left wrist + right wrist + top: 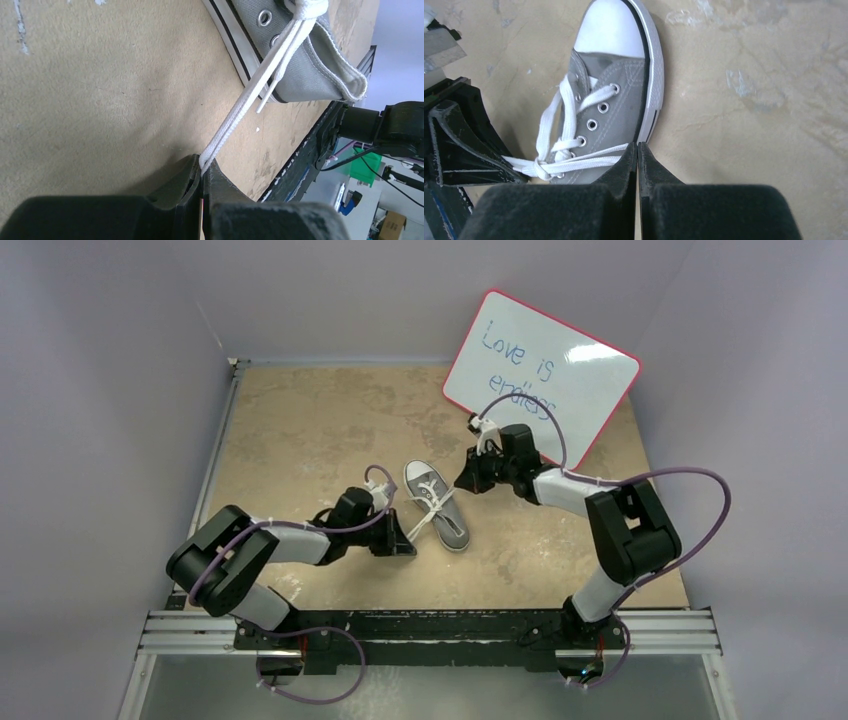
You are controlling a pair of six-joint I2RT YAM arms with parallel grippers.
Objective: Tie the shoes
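Overhead, a grey sneaker [437, 502] lies on the mottled tan tabletop [300, 430] between pale walls [100, 390]. The left gripper [202, 167] pinches one white lace [250, 95]; the right gripper [638, 150], clenched, seemingly nips the other lace [589, 160].

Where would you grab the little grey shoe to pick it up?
Probably the heel rim of the shoe, coming down from above at its open back end. The opening there leaves a thin canvas wall a gripper could pinch. The middle is crowded by the laces, pulled out sideways by the left gripper and right gripper.
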